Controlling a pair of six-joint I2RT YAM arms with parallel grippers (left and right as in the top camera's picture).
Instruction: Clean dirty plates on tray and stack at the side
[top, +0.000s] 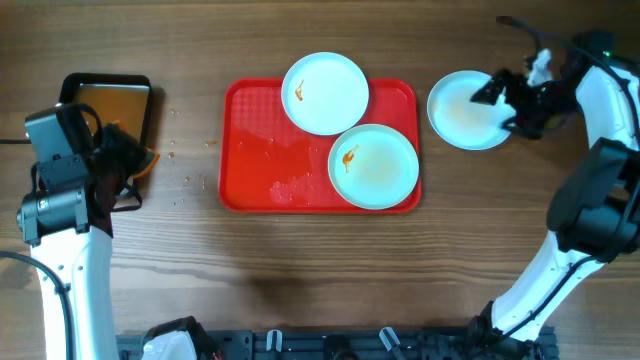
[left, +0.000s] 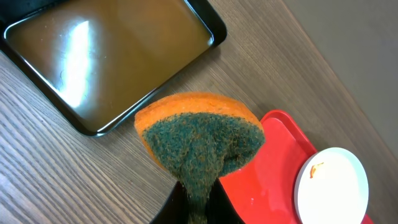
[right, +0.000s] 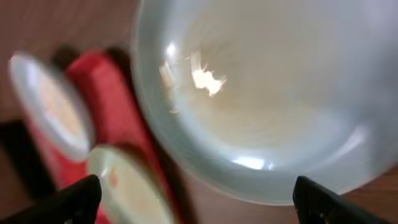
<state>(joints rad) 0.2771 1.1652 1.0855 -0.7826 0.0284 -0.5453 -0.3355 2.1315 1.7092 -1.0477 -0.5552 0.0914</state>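
Observation:
Two plates with orange smears lie on the red tray (top: 260, 150): one (top: 325, 93) at its back edge, one (top: 373, 166) at its right front. A third plate (top: 462, 110), with no smear, lies on the table right of the tray; it fills the right wrist view (right: 261, 106). My right gripper (top: 508, 95) is open and empty at that plate's right rim, fingertips wide apart (right: 198, 199). My left gripper (top: 118, 160) is shut on an orange-and-green sponge (left: 199, 137), held above the table between the black pan and the tray (left: 273, 168).
A black pan with a brownish bottom (top: 112, 105) stands at the far left, also in the left wrist view (left: 106, 56). Small crumbs or drops lie on the wood left of the tray (top: 185, 180). Wet patches show on the tray's bare left part.

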